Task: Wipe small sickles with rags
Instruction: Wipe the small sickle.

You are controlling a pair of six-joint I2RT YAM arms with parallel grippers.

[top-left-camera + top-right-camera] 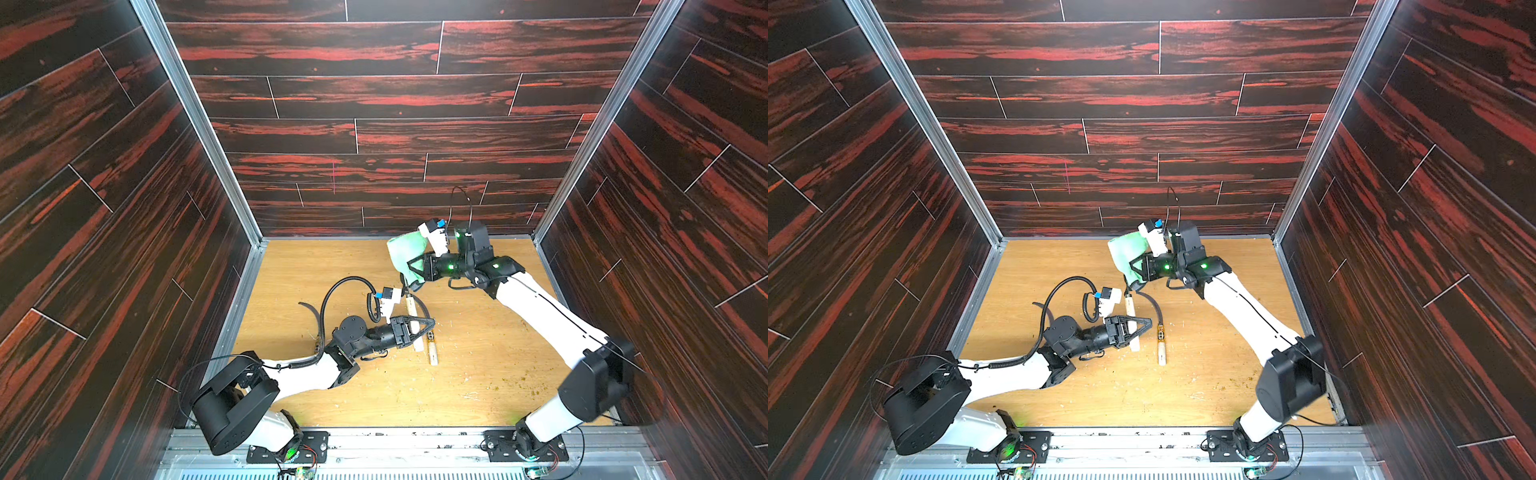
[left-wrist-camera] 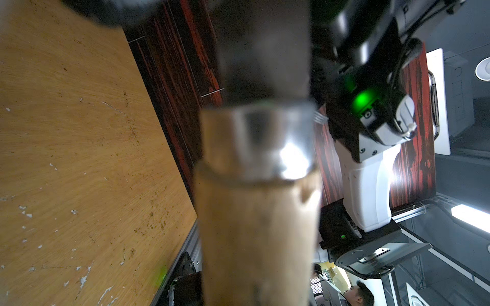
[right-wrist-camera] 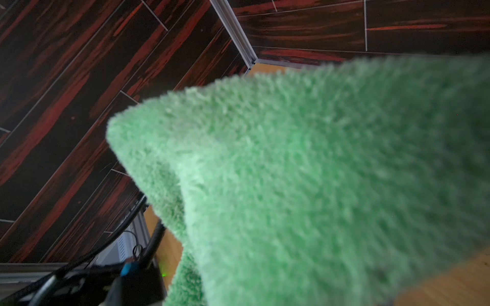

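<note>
1. A dark curved blade (image 1: 309, 309) lies on the tabletop (image 1: 478, 382) beside the left arm (image 1: 307, 370) – its handle is hidden.
2. The left gripper (image 1: 426, 325) is closed on the pale handle of a small sickle (image 1: 410, 305), held above the tabletop.
3. Just beside it, a second small sickle (image 1: 433, 353) with a yellow-black band lies flat.
4. The right gripper (image 1: 411, 266) is clamped on the green microfibre cloth (image 1: 405, 249) – the cloth's lower edge meets the top of the held sickle and covers the blade there.
</note>
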